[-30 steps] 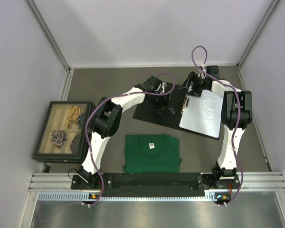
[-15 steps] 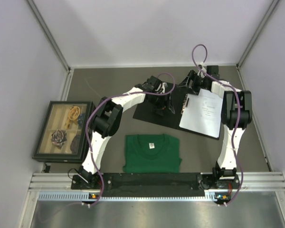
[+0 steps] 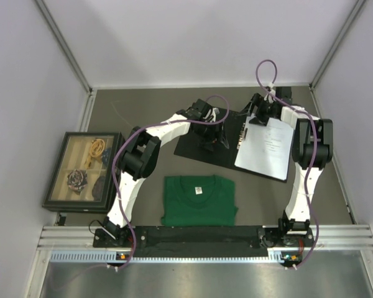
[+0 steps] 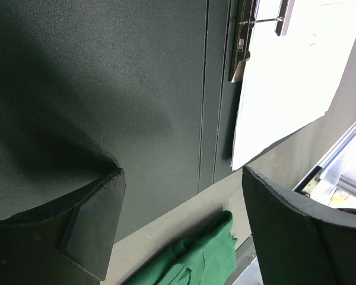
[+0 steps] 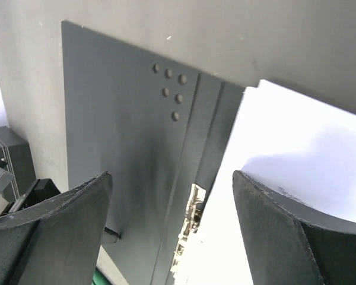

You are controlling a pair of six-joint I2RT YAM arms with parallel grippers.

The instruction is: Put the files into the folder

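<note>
Close to the arm bases (image 3: 109, 234) lies a folded green cloth shirt (image 3: 199, 200), not part of the job. Past it, the thin flat folder (image 3: 189, 149) lies open, black insides up, and the loose white paper sheets (image 3: 267, 149) already rest on its right half, beside the metal clip (image 4: 240, 56). Your left gripper (image 4: 181, 172) hangs wide open over the bare left half; your right gripper (image 5: 172, 175), at the far edge, is open too, holding nothing. Closing it looks like what is left.
</note>
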